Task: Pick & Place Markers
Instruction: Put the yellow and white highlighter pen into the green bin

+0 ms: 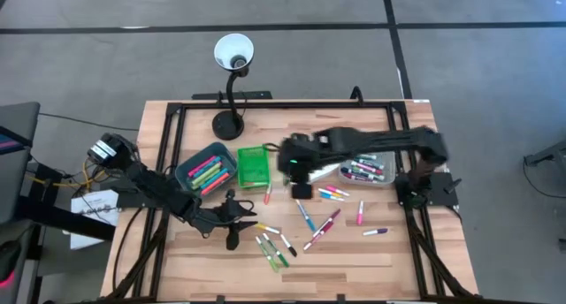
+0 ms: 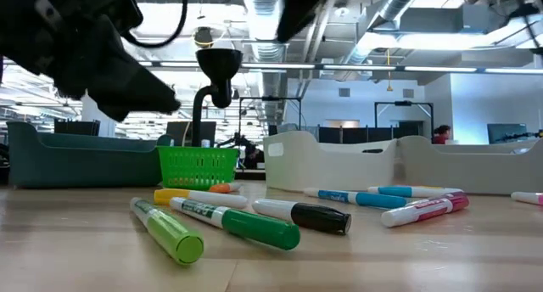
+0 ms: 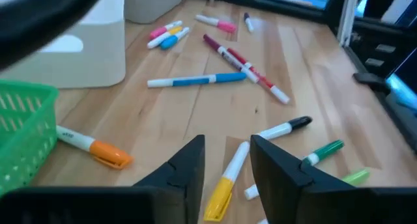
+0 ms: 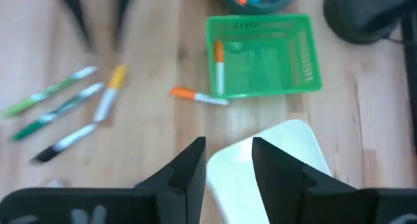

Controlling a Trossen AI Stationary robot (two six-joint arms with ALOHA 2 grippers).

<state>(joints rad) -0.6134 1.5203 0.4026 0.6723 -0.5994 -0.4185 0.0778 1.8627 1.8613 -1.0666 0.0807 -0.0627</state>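
High view: the table (image 1: 371, 255) carries loose markers (image 1: 305, 223) across its middle and front. A teal bin (image 1: 205, 168) holds more, beside a green basket (image 1: 253, 165), and a white bin (image 1: 367, 171) at the right holds others. The left gripper (image 1: 237, 220) hangs low near the front-left markers. The right gripper (image 1: 296, 163) hovers between the basket and the white bin.

Low view: a green marker (image 2: 165, 231), a green-capped one (image 2: 237, 221) and a black-capped one (image 2: 301, 214) lie in front. The basket (image 2: 198, 165) stands behind them.

Left wrist view: the left gripper (image 3: 227, 160) is open and empty, with a yellow marker (image 3: 227, 182) lying between its fingers (image 3: 186, 168) on the table.

Right wrist view: the right gripper (image 4: 228, 162) is open and holds nothing. One orange marker (image 4: 219, 69) lies inside the basket (image 4: 264, 55), and another (image 4: 199, 96) lies just outside it.

Risk: the yellow marker lies along the gap, so closing may catch only its end and let it roll or pivot out. Neighbouring markers lie near and could be nudged.
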